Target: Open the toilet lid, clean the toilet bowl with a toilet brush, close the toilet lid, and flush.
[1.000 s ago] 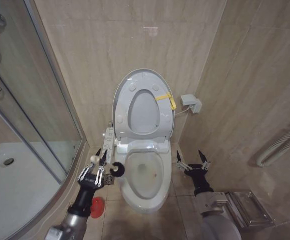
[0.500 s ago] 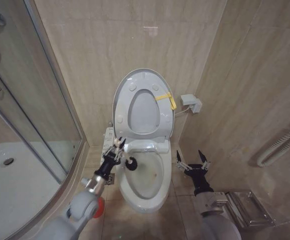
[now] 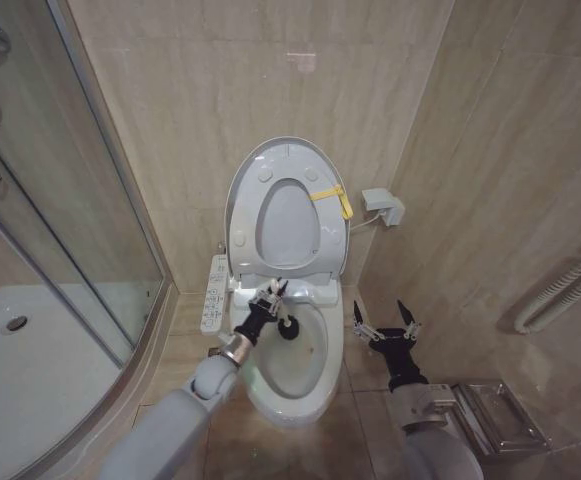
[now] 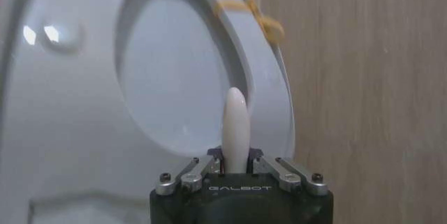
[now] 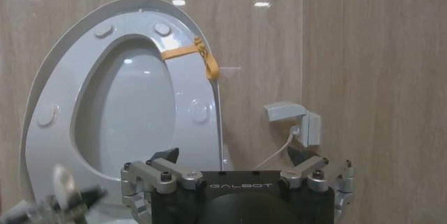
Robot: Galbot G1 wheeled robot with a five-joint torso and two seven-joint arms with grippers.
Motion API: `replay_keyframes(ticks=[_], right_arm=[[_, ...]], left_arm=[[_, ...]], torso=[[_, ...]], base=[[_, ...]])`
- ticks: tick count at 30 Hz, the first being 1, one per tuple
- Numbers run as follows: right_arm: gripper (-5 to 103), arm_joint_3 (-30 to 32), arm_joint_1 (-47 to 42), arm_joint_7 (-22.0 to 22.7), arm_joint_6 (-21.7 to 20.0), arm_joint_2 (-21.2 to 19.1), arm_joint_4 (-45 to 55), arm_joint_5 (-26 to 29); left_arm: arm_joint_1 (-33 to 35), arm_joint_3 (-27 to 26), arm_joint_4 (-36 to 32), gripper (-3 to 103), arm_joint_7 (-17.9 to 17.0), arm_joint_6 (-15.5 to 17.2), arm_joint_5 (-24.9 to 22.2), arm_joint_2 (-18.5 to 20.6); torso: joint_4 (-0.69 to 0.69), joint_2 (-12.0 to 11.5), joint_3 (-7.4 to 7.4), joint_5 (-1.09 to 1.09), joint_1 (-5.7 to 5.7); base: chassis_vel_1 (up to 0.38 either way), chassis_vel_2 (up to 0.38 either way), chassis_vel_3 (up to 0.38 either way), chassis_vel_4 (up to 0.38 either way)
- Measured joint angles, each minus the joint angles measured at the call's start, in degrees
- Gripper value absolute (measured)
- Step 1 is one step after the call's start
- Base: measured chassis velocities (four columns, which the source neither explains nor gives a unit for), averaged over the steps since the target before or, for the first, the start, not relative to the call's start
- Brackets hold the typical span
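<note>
The toilet bowl (image 3: 295,385) is the landmark: an oval white basin with faint brown staining inside, set against the tiled wall. Behind it the toilet lid (image 3: 245,195) stands raised against that wall, the ring seat up with it and a yellow tag at its rim.

Beside the bowl, on the robot's right, the right gripper (image 3: 386,318) hangs idle with its fingers spread and nothing between them.

Over the bowl's rear half, the left gripper (image 3: 272,299) is clenched on the pale handle of the toilet brush (image 3: 289,329), whose black head sits just inside the rim; whether the bristles touch ceramic is hard to judge from this angle.

To scrub well, I would tip the head down onto the stained wall and sweep round it, keeping the handle off the rim and the grip firm.
</note>
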Motion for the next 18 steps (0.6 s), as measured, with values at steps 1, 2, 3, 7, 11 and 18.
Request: replay_keyframes(ticks=[1,2,3,7,11,18], right_arm=[[100,0.0,0.0,0.0,0.0,0.0,0.0,0.0],[100,0.0,0.0,0.0,0.0,0.0,0.0,0.0],[100,0.0,0.0,0.0,0.0,0.0,0.0,0.0],[100,0.0,0.0,0.0,0.0,0.0,0.0,0.0],[100,0.0,0.0,0.0,0.0,0.0,0.0,0.0],[100,0.0,0.0,0.0,0.0,0.0,0.0,0.0]], left_arm=[[-0.3,0.5,1.4,20,0.2,-0.3,0.3,-0.5],[-0.7,1.2,3.6,20,0.4,-0.9,0.9,-1.2],[-1.0,1.6,5.1,20,0.6,-1.3,1.2,-1.6],[-1.6,2.7,9.4,20,1.1,-2.3,1.9,-2.6],[-2.0,3.2,13.3,20,1.4,-3.3,2.9,-3.5],[-2.1,1.4,16.1,20,1.4,-5.1,5.3,-5.1]], torso=[[0.01,0.0,0.0,0.0,0.0],[0.01,0.0,0.0,0.0,0.0],[0.01,0.0,0.0,0.0,0.0],[0.01,0.0,0.0,0.0,0.0],[0.01,0.0,0.0,0.0,0.0],[0.02,0.0,0.0,-0.01,0.0]], base=[[0.0,0.0,0.0,0.0],[0.0,0.0,0.0,0.0],[0.0,0.0,0.0,0.0],[0.0,0.0,0.0,0.0],[0.0,0.0,0.0,0.0],[0.0,0.0,0.0,0.0]])
